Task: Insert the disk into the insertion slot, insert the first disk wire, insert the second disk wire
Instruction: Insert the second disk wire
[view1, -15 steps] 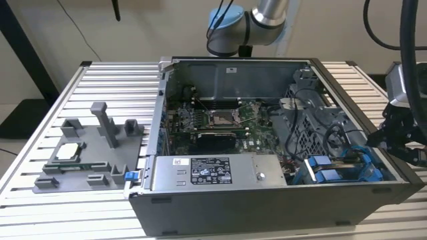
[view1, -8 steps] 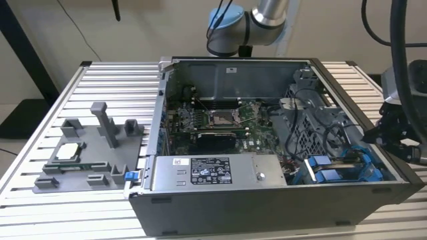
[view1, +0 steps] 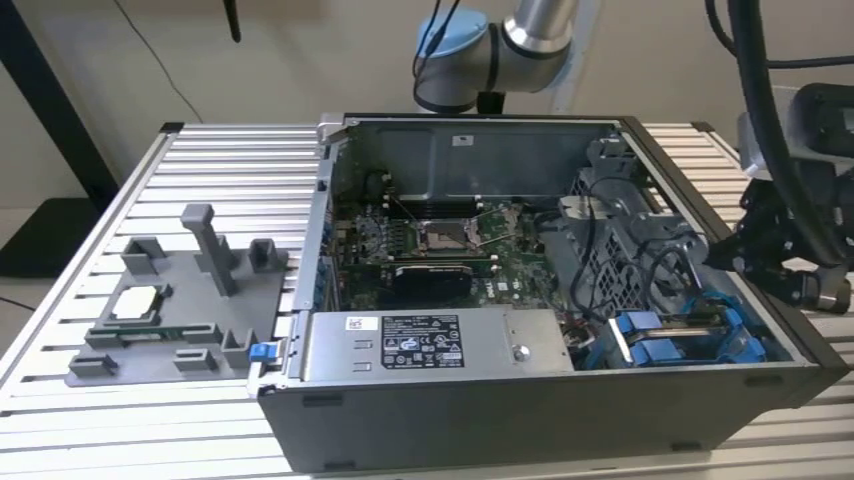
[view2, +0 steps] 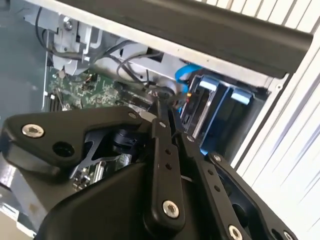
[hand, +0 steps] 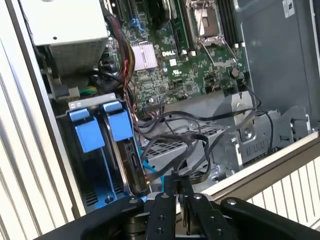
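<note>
so the open computer case (view1: 534, 400) lies on its side on the slatted table (view1: 214, 180), which leaves the insertion slot (hand: 100, 165) facing up where the arm can come at it from above. the disk (hand: 131, 160) stands on edge in the bay with its blue carrier tabs (hand: 120, 125) at the top, just beside a second blue tab; it looks seated, though how deep i cannot tell. the gripper (hand: 181, 186) hangs over the case's far edge at the exterior view's right, fingers drawn close together with black wires (hand: 185, 145) just past the tips; whether they pinch a connector i cannot tell. a grey fixture (view1: 174, 320) with a small chip sits well apart on the table.
</note>
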